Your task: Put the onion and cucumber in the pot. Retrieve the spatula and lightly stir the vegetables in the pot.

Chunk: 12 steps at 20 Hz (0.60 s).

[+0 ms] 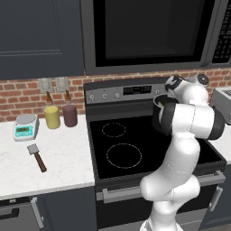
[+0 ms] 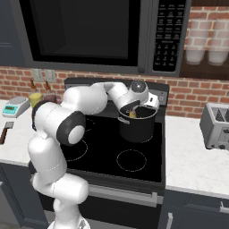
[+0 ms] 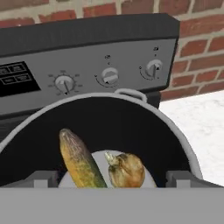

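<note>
Item: pot [image 3: 183,144], dark, straight-sided, on the rear right burner of the stove [image 1: 135,135]; centre right in the right base view.

Contents: cucumber [image 3: 78,162] leans against the pot wall and onion [image 3: 127,169] lies on the pot floor, side by side and touching or nearly so, lower centre of the hand view.

Item: gripper [image 3: 112,180], poised over the pot mouth. You see its two light grey tips standing wide apart at the bottom corners of the hand view, released, nothing between them.

Item: spatula [image 1: 37,157], flat on the white counter [image 1: 58,171], lower left of the left base view, well apart from the pot, with the whole cooktop between.

Bearing: your next target lies far toward the left of that view. Its long axis runs diagonally, grey blade toward the upper left, brown handle toward the lower right; the handle end is nearer the stove.
</note>
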Available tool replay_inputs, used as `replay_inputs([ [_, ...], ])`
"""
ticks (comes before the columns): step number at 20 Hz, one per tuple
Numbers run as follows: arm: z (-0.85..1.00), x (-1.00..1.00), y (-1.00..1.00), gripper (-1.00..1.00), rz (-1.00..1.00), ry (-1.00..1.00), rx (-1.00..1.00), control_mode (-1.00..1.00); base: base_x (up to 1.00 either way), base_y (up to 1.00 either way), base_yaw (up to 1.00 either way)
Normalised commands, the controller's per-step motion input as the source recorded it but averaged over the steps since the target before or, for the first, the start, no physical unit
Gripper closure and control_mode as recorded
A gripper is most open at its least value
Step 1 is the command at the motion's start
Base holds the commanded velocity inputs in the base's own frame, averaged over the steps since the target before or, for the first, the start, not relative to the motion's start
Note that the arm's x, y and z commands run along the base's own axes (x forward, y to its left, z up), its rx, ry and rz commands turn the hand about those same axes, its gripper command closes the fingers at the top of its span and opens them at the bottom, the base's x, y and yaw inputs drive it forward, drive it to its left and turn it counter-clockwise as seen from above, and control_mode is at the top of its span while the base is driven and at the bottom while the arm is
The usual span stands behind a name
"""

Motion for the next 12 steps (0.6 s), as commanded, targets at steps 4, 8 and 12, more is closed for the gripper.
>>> replay_inputs([
  [4,0.79,-1.00,0.00,-1.00,0.00,-0.04,0.00,-1.00,0.00,0.00,0.00],
  [8,0.65,-1.00,0.16,-1.00,0.00,0.02,0.00,-1.00,0.00,0.00,0.00],
  [12,0.65,-0.91,0.59,-1.00,-0.01,0.15,0.01,-1.00,0.00,0.00,0.00],
])
